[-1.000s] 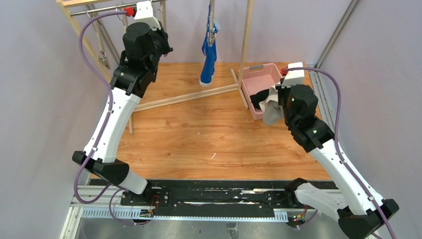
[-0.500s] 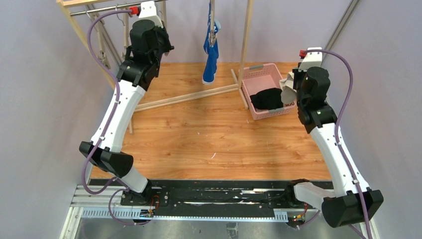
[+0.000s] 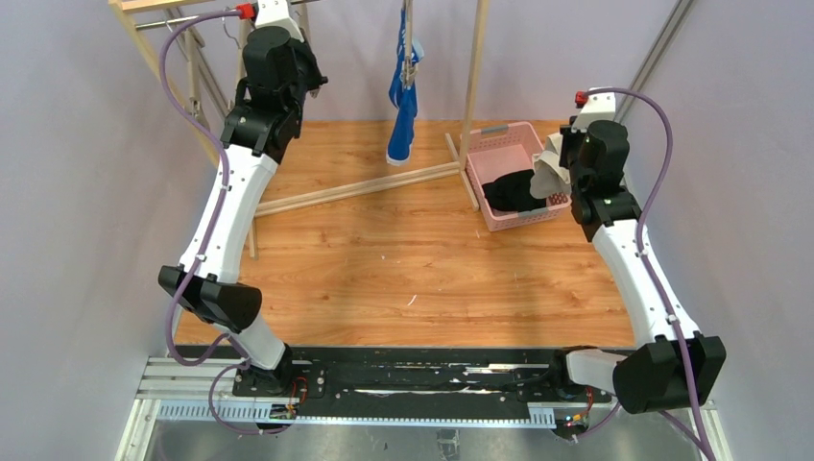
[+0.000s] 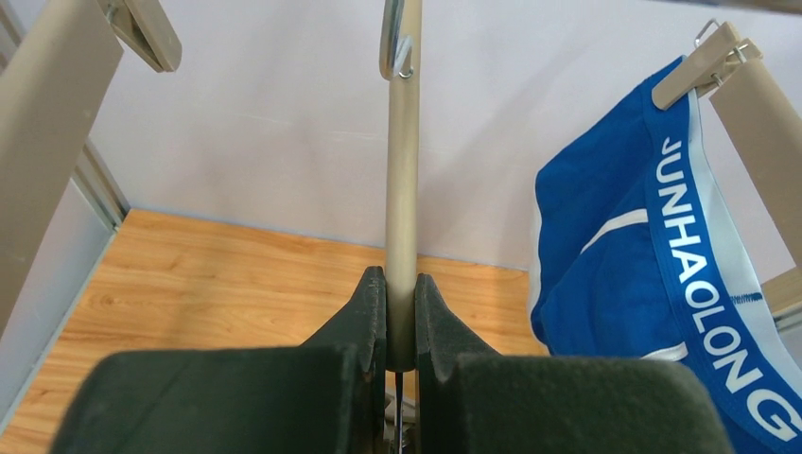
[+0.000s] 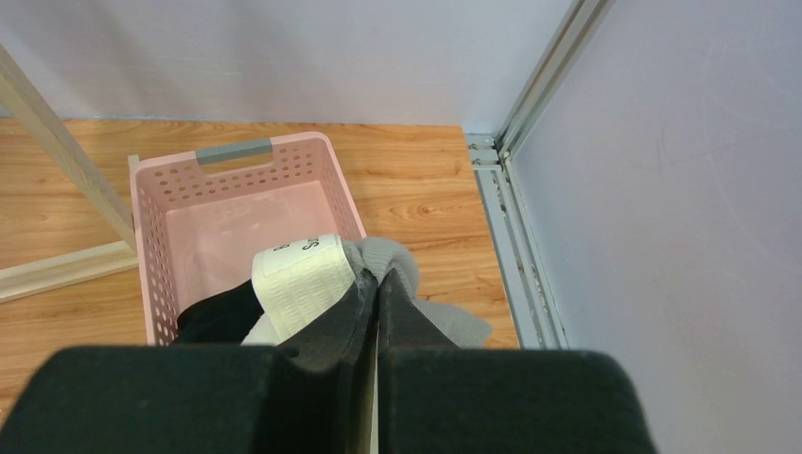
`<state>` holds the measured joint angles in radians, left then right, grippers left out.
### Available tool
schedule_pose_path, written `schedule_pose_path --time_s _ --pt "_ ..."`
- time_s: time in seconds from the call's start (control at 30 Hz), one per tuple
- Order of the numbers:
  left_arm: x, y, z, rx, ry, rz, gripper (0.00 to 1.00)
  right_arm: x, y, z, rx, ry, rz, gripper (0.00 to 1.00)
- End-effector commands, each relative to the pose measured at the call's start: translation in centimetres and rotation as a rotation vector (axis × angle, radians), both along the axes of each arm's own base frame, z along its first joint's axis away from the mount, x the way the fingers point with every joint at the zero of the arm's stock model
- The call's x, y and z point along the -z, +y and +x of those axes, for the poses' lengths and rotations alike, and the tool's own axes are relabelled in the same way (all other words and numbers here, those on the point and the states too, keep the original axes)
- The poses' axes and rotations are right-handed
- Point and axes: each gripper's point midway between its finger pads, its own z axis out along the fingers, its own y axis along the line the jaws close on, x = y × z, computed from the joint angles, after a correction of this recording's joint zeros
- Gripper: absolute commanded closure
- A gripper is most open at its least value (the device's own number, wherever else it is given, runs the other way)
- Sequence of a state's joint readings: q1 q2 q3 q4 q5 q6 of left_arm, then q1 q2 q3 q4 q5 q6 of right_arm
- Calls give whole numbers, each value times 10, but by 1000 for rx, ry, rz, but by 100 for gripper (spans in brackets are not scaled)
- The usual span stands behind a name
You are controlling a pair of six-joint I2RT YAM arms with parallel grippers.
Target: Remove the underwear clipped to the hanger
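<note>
Grey shorts (image 5: 399,260), pinched by right gripper (image 5: 378,284), overhang pink basket (image 5: 156,255) rim: centre before letting go; left gripper (image 4: 399,280) steadies, clamping hanger rod (image 4: 402,170).

Blue shorts (image 4: 605,284) cut off right and bottom; hanger (image 4: 402,189) top out of frame. Grey shorts (image 5: 383,255) mostly, black shorts (image 5: 222,312) partly hidden behind right gripper (image 5: 376,284).

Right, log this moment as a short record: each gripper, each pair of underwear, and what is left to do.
left gripper: shut on the hanger bar, one finger on each side
right gripper: shut on the grey underwear, held above the edge of the pink basket
blue underwear: hanging, its waistband held by a peg
black underwear: lying in the pink basket
left to do: unclip the blue underwear
</note>
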<state>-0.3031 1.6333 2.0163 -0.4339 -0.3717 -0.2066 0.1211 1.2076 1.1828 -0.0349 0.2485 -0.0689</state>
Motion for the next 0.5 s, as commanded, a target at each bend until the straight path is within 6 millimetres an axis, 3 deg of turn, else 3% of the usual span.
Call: schedule_pose_path --time_s 0.0,0.2,0.47 --pt "-12 9 0 -22 -4 6 95 -10 5 14 -28 -52 47 99" --pt "-9 18 -8 -58 6 17 74 6 14 23 -69 -14 59 100" --pt "-8 29 -21 -107 4 5 61 24 23 26 -118 30 73 99"
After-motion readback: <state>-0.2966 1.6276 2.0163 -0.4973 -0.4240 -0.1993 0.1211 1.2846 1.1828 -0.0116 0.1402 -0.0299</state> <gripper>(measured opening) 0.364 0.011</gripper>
